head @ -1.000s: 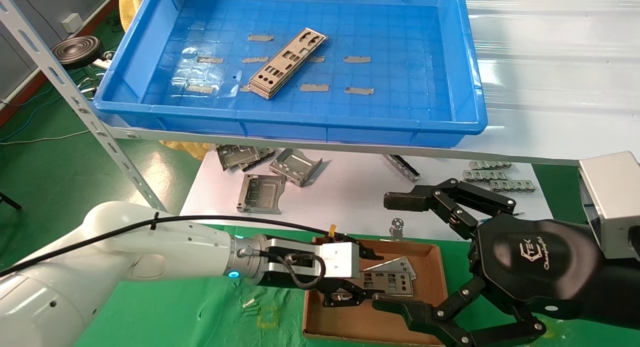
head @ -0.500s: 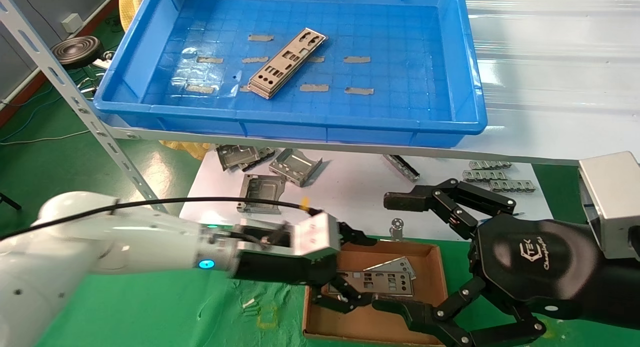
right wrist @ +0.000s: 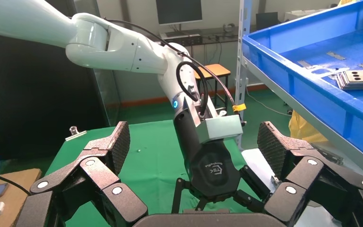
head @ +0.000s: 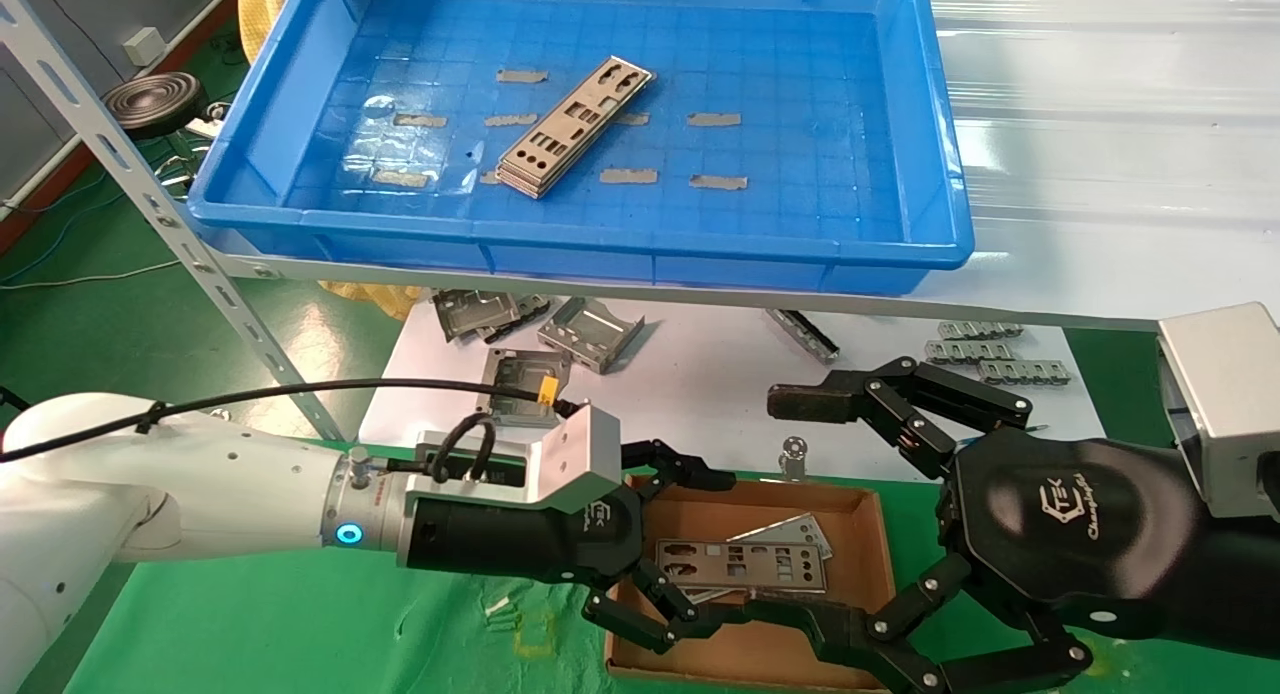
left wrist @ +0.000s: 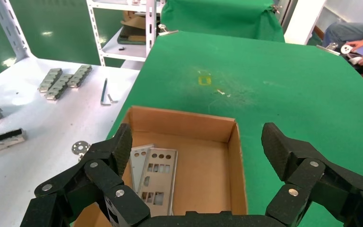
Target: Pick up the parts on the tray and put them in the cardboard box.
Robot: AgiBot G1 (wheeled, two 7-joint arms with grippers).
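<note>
my left gripper [head: 665, 544] covers part of the left wall of the cardboard box [head: 870, 534], and my right gripper [head: 800, 509] hides its near-right corner. how many parts [head: 745, 564] lie stacked inside i cannot tell. the tray [head: 600, 249] is cut off at the head view's top edge.

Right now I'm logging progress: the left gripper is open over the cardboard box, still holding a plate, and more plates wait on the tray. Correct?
Not quite. The left gripper holds nothing: the left wrist view shows its fingers spread with only air between them, and the plates lie flat in the cardboard box. The rest stands: more plates wait on the tray.
</note>
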